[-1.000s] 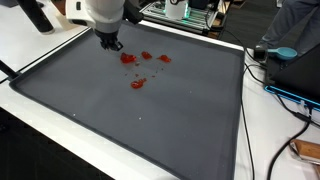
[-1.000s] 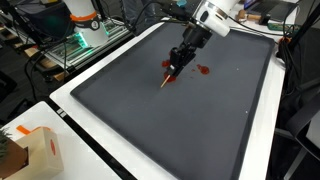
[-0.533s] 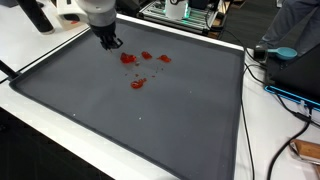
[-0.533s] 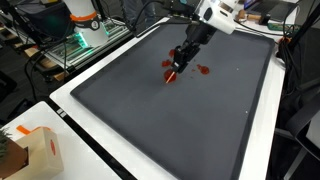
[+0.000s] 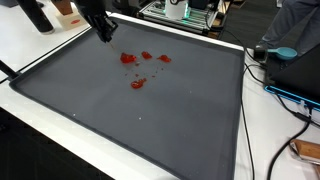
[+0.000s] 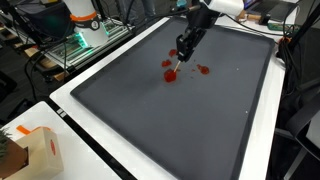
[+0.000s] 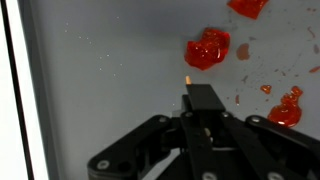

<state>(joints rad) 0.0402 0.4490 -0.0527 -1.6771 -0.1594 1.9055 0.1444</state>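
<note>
Several red blobs (image 5: pixel 134 68) on the far half of the grey mat (image 5: pixel 150 125) on my white table (image 5: pixel 40 45), pincer (image 7: pixel 200 118) clamped shut around a thin light stick (image 7: pixel 197 95), its orange tip in the air, well above the mat and blobs.

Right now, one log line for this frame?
gripper: shut on thin stick | place: over grey mat, near red blobs | stick tip: orange, pointing at mat
</note>
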